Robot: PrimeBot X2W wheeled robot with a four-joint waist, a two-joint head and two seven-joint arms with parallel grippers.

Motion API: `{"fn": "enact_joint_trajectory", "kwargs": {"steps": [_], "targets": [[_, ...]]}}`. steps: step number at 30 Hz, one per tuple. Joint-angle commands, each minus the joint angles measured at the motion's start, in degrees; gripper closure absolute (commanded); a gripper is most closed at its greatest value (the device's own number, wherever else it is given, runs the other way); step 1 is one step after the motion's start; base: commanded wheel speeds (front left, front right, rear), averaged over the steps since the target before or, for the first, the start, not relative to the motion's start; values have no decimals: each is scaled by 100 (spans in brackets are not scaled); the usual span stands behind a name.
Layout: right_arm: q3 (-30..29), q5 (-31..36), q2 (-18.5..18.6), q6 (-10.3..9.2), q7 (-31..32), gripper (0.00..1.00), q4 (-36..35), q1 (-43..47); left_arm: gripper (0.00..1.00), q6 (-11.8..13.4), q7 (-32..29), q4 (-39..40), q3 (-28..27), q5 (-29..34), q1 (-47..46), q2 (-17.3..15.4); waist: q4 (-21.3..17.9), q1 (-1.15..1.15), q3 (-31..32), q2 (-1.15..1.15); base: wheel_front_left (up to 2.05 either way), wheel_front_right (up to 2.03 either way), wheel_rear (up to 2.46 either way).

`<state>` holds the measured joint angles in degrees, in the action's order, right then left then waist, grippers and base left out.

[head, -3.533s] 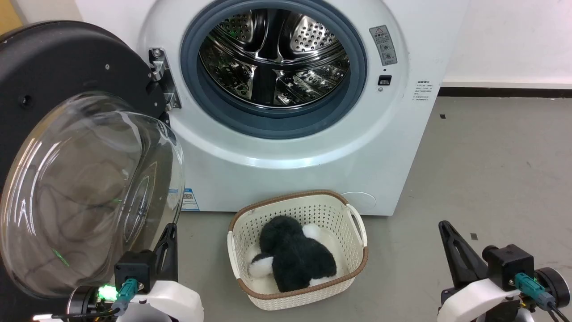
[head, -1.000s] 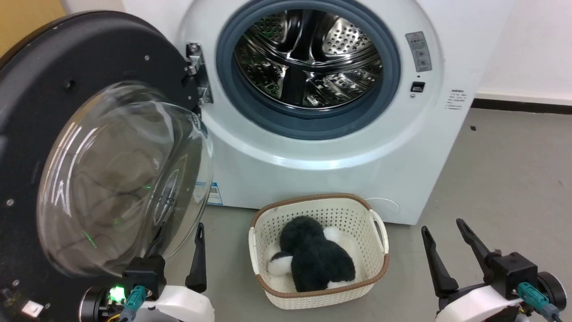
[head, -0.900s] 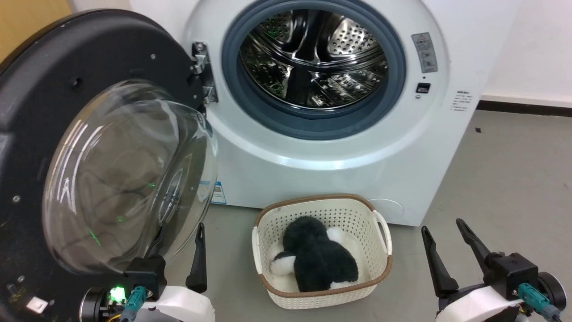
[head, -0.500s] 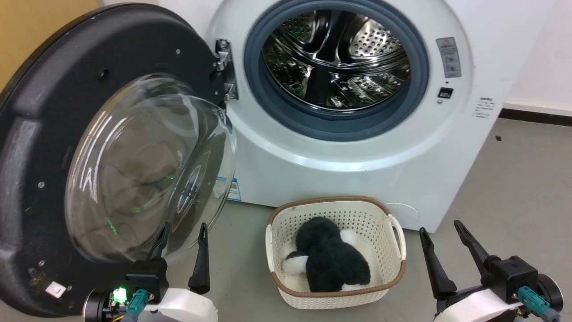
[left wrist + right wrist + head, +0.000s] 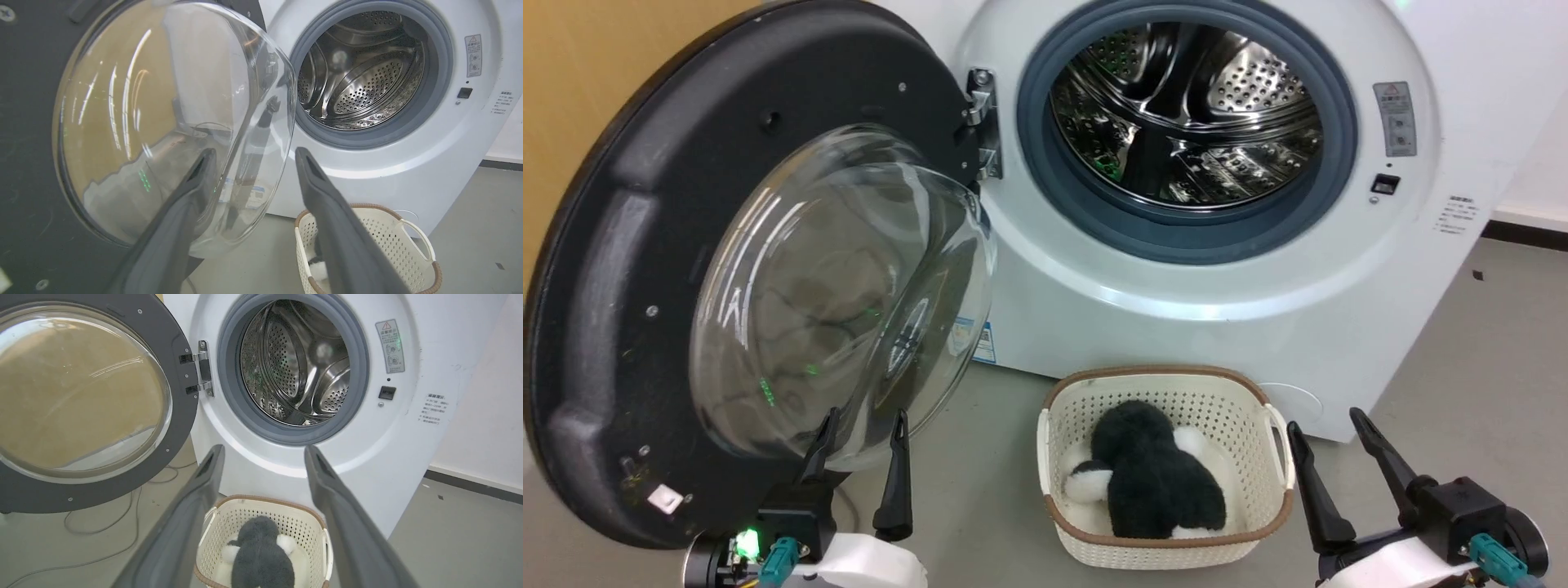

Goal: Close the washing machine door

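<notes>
Both grippers are standing open with nothing between their fingers. The left gripper (image 5: 866,415) is hovering low in front of the washing machine door (image 5: 621,269), with its spread fingertips pointing up at the lower edge of the bulging glass bowl window (image 5: 841,294). Whether they are touching the glass I cannot tell. From the left wrist view the two fingers are framing the bowl's right edge. The right gripper (image 5: 1323,420) is waiting low, just beside the cream perforated basket (image 5: 1168,374) and well apart from the door.

The door is hanging wide open on its metal hinge (image 5: 983,122) at the left of the washing machine (image 5: 1176,310), its inner face turning toward the robot. The steel drum (image 5: 1184,114) and grey rubber gasket (image 5: 1176,237) are lying fully exposed.

As I am judging it, the task is sitting at its very start, since no part of the swing is showing as done. What is remaining is everything: getting a finger behind or against the black rim, sweeping the door round on its hinge, and pressing it home against the latch slot (image 5: 1384,184) on the far side. The basket, holding a dark plush toy (image 5: 1152,490), is sitting on the floor in front of the machine, seemingly below the door's path.
</notes>
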<state>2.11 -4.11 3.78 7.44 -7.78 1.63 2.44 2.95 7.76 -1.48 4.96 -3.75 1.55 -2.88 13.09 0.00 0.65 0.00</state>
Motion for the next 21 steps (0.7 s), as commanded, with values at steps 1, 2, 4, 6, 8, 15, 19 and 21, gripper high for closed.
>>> {"fn": "enact_joint_trajectory", "kwargs": {"steps": [1,2,4,6,8,15,19,21], "targets": [[20,-29,29,3,-73,0,33,76,0,39,75,-13,20,-50,79,0,52,0,10,0,0,0,0],[28,-35,29,3,-85,0,38,81,0,42,87,-14,23,-53,83,0,77,0,14,0,0,0,0],[61,-53,31,3,-109,0,55,91,0,48,111,-14,30,-60,91,0,127,0,24,0,0,0,0],[85,-64,33,3,-133,0,78,105,0,55,135,-13,36,-61,99,0,179,0,35,0,0,0,0],[92,-76,31,3,-157,0,90,119,0,62,158,-10,41,-67,104,0,230,0,41,0,0,0,0],[116,-136,25,3,-264,0,130,151,0,80,266,-27,103,-105,117,0,471,0,57,0,0,0,0],[130,-159,27,3,-312,0,139,160,0,94,314,-30,125,-122,133,0,582,0,57,0,0,0,0],[141,-169,27,3,-336,0,143,163,0,104,338,-27,138,-130,143,0,635,0,53,0,0,0,0]]}}
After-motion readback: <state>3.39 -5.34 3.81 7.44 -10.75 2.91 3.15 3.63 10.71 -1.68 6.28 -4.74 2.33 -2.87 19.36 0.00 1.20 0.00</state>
